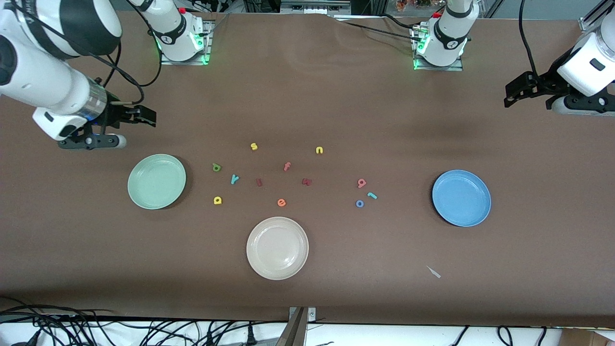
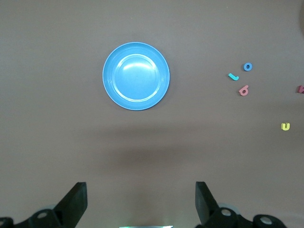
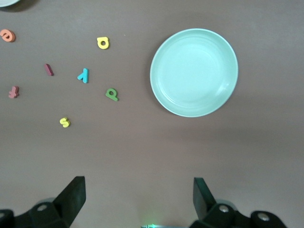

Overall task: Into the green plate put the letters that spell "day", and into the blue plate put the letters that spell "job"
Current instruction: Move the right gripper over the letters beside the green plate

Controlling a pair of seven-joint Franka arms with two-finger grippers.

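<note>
The green plate lies toward the right arm's end. Beside it are the dark green d, teal y and yellow a. The blue plate lies toward the left arm's end, with the pink b, teal j and blue o near it. My right gripper hangs open and empty over bare table by the green plate. My left gripper hangs open and empty over bare table by the blue plate.
A cream-white plate sits nearest the front camera, mid-table. Between the plates lie a yellow s, yellow n, pink f, orange e and two dark red letters. A small white scrap lies near the front edge.
</note>
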